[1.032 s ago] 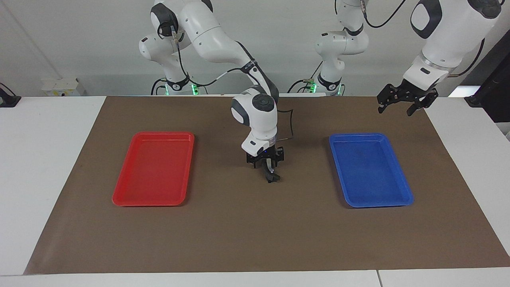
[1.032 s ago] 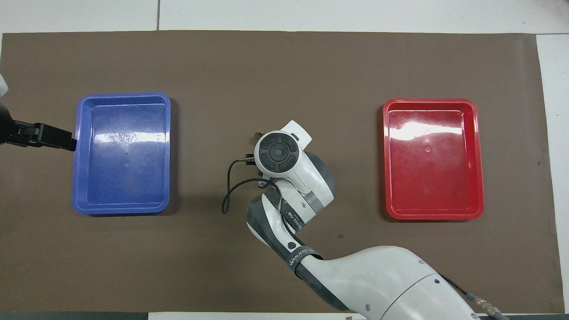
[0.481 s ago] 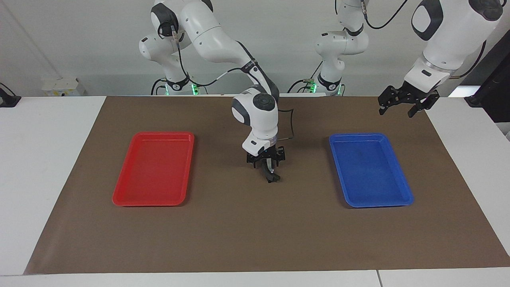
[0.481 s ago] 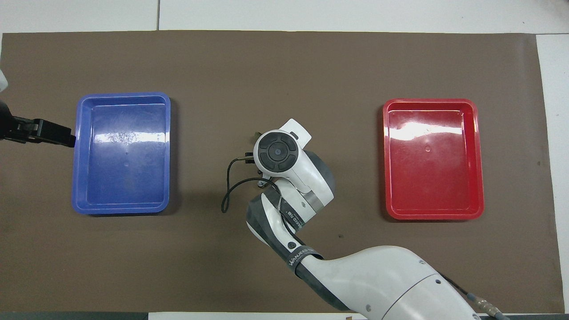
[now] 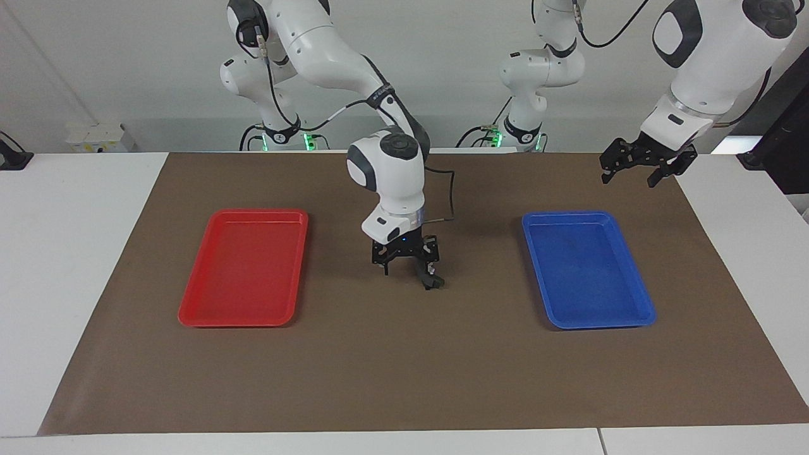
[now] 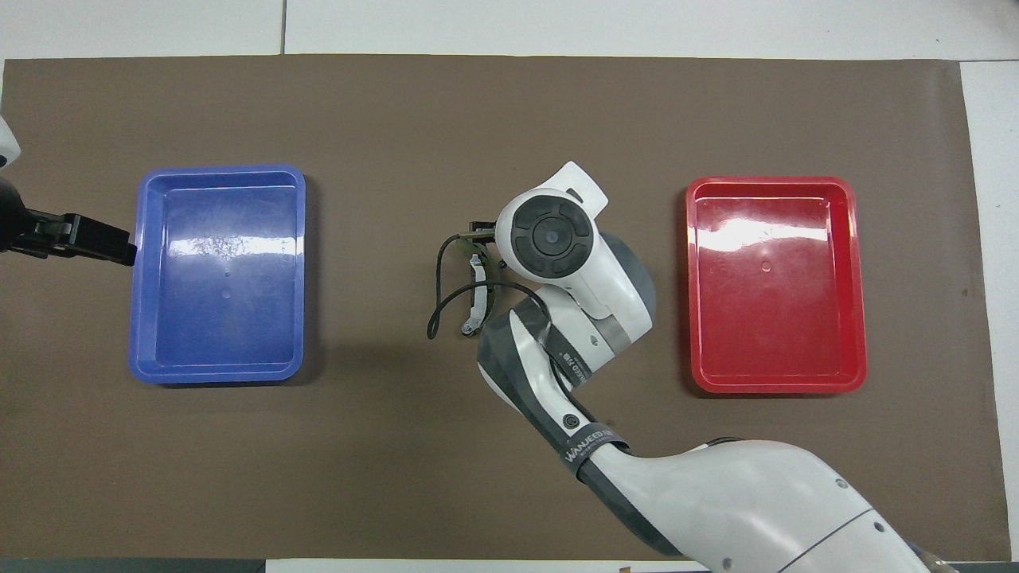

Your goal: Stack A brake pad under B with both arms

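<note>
B, the black crescent with a light grey strip (image 6: 476, 291), lies on the brown mat (image 5: 404, 366) between the two trays; it also shows in the facing view (image 5: 431, 279). The short plain A brake pad cannot be made out apart from B; it is hidden or under it. My right gripper (image 5: 403, 267) is open and empty, just above the mat beside B, toward the red tray. My left gripper (image 5: 638, 169) is open and empty, raised over the mat's edge at the left arm's end, beside the blue tray, and shows in the overhead view (image 6: 87, 240).
An empty red tray (image 5: 259, 213) lies toward the right arm's end and an empty blue tray (image 5: 569, 215) toward the left arm's end. A black cable (image 6: 436, 306) hangs from the right wrist close to B.
My right gripper has opened, let go of B, risen a little and shifted toward the red tray. B stays on the mat. The left gripper has barely moved.
</note>
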